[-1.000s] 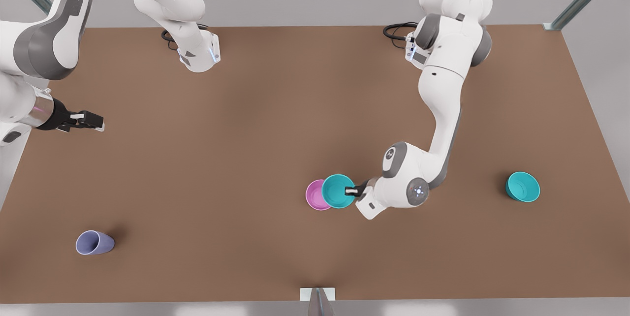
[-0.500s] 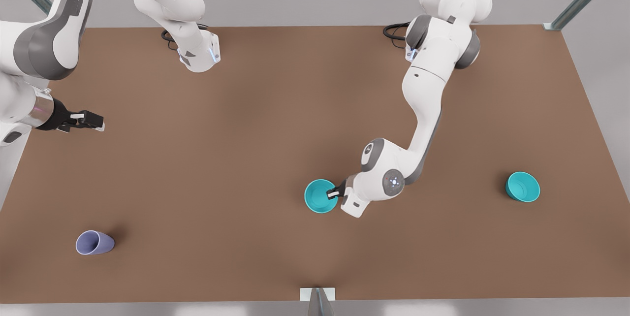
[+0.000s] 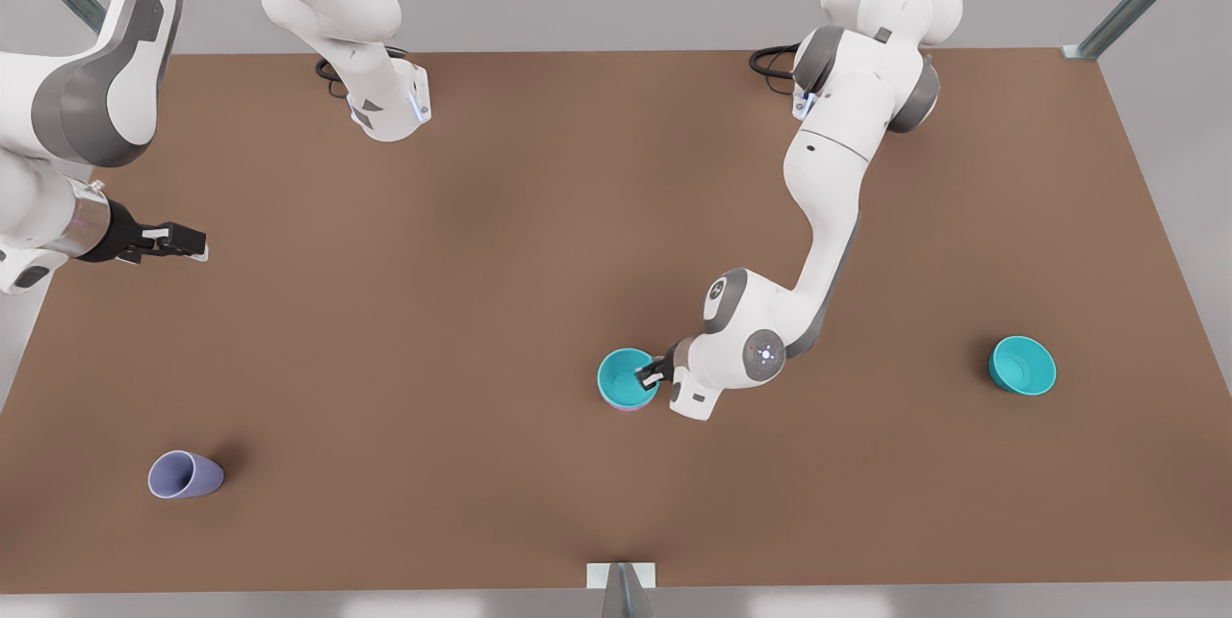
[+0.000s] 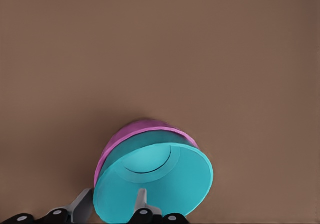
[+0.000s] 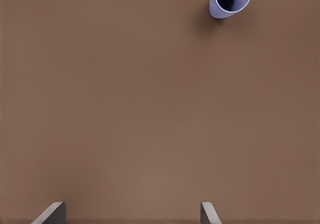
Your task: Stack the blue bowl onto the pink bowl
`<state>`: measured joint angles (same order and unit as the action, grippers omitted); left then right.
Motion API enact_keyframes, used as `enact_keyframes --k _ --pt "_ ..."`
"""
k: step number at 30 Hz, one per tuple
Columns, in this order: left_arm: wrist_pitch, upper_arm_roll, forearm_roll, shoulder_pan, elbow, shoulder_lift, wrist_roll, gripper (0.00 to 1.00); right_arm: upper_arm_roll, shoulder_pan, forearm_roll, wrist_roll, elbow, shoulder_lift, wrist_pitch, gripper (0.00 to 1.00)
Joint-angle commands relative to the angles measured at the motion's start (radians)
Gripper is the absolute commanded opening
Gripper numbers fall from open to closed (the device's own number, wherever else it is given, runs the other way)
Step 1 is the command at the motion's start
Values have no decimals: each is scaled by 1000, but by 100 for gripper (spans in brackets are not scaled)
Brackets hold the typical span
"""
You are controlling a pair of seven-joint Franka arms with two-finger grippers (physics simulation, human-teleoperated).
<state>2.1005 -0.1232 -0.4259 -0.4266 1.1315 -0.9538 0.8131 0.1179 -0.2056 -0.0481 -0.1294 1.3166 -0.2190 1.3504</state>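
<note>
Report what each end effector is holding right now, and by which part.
The left end effector holds nothing, its fingers open around the blue bowl's rim, one finger inside, one outside, with the bowl nested in the pink bowl. The right end effector waits open, holding nothing.

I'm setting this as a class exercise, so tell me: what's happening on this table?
The left hand is open around the rim of the blue bowl, which sits nested in the pink bowl and has just been released. The right hand waits open over bare table. A second teal bowl and a lavender cup lie aside.

Brown table (image 3: 481,262) (bowls, cup (image 3: 185,475))
</note>
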Motion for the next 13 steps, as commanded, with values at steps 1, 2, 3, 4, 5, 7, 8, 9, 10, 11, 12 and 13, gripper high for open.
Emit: enact_keyframes --k 1,2,3,4,5,7,8,9,10,11,12,13 --pt "-118 13 41 2 1 27 132 100 0 0 1 -4 0 1 0 100" --pt "-313 60 114 8 -12 101 136 100 0 0 1 -4 0 1 0 100" --pt "-514 128 122 14 -16 196 135 100 0 0 1 -4 0 1 0 100" --pt "-677 214 119 14 -36 288 94 100 0 0 1 -4 0 1 0 100" --pt "-787 278 147 14 -38 389 -101 100 0 0 1 -4 0 1 0 100" --pt "-826 280 304 12 -39 495 -421 100 0 -1 1 -7 0 1 0 100" --pt "-866 258 360 37 -39 565 -621 100 0 -1 1 -7 0 1 0 100" --pt "-792 -22 484 247 92 690 -712 100 0 -1 1 -7 0 1 0 100" --pt "-686 -96 513 315 224 793 -712 100 0 -1 1 -7 0 1 0 100" --pt "-683 -79 512 315 249 819 -712 100 0 -1 1 -7 0 1 0 100" --pt "-688 -76 512 315 251 834 -712 100 0 0 1 -9 0 1 0 100" --pt "-689 -76 509 315 249 834 -712 100 0 0 1 -9 0 1 0 100"
